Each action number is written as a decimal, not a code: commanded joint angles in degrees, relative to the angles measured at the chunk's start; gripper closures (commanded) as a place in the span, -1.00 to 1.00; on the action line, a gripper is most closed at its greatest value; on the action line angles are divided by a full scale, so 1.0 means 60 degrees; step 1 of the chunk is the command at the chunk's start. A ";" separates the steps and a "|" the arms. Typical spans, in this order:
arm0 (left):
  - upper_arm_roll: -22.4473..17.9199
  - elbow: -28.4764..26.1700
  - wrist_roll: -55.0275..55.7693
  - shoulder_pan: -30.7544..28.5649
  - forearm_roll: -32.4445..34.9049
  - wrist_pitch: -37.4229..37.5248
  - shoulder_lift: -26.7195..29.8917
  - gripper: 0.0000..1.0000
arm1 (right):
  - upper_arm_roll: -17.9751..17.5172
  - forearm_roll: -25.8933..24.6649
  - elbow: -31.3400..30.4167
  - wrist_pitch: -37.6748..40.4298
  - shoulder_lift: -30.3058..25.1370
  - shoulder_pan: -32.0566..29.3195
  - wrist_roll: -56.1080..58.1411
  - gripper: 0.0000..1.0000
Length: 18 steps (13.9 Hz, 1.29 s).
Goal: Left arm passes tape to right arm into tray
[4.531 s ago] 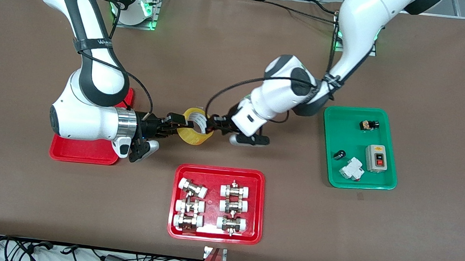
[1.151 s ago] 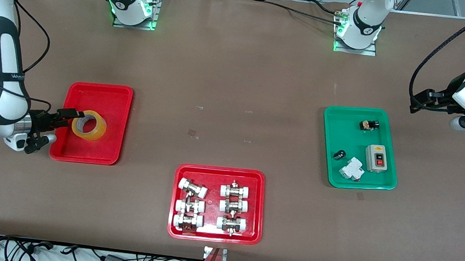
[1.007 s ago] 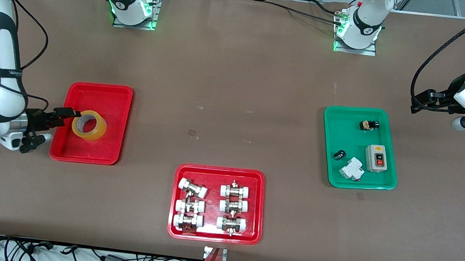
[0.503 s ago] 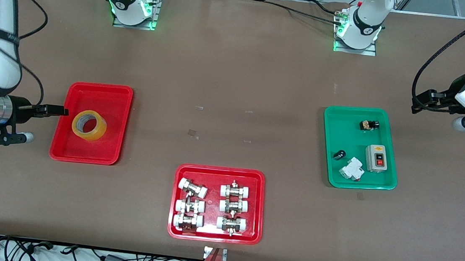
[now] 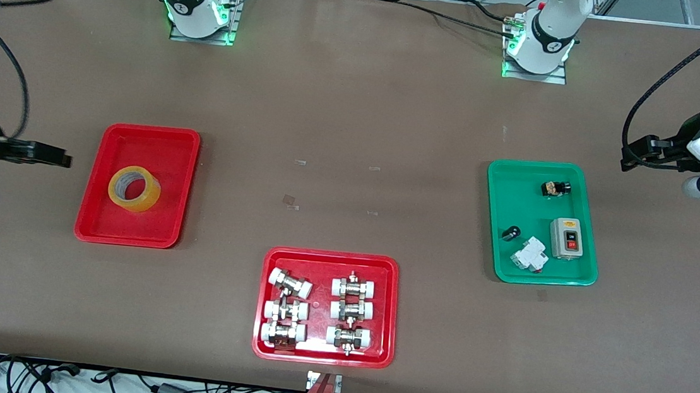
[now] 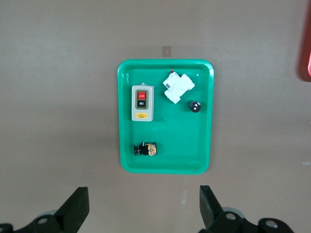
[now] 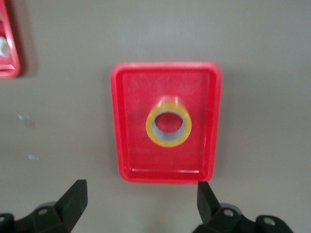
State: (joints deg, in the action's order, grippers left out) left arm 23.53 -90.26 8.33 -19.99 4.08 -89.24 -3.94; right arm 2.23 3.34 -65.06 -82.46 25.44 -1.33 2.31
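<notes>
Right wrist view: tape [image 7: 168, 127] lies flat in tray [image 7: 166, 172], light, stiff; grip its rim at twelve o'clock. Both grippers' fingers released, empty.

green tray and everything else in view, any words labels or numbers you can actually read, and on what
Only the switch box's buttons read for certain.
Grey switch box in the green rectangular plastic tray: white OFF on its red button and ON on its black one, and a yellow label below them, too small to read.
White breaker-like block: no legible print.
Yellow translucent tape roll in the plain red plastic tray: no print visible.
White-and-metal fittings: none legible.
</notes>
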 commanded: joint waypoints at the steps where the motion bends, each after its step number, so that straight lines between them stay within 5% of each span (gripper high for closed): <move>1: -0.0010 -0.0089 -0.0099 -0.0082 -0.0196 0.0064 0.0187 -1.00 | 0.0068 -0.0190 0.0531 0.0164 0.0155 0.0060 -0.0528 -1.00; 6: 0.0004 -0.0089 -0.0099 -0.0082 -0.0196 0.0079 0.0187 -1.00 | 0.0126 -0.0278 0.0443 -0.0698 -0.0078 -0.0027 -0.0737 -1.00; 10: -0.0010 -0.0089 -0.0099 -0.0082 -0.0196 0.0064 0.0187 -1.00 | 0.0126 -0.0380 -0.2276 -0.2543 -0.1833 -0.0101 -0.0430 -1.00; 14: -0.0010 -0.0089 -0.0099 -0.0082 -0.0196 0.0065 0.0187 -1.00 | 0.0097 -0.0702 -0.2632 -0.2429 -0.2275 -0.0028 -0.0268 -1.00; 18: -0.0010 -0.0089 -0.0099 -0.0082 -0.0196 0.0064 0.0187 -1.00 | 0.0068 -0.0980 -0.4474 -0.2896 -0.3416 -0.0042 -0.0238 -1.00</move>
State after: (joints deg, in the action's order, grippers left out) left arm 23.52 -90.26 8.33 -19.99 4.08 -89.22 -3.94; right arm 2.98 -0.73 -83.52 -96.56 10.54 -1.62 0.08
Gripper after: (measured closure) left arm 0.000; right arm 0.000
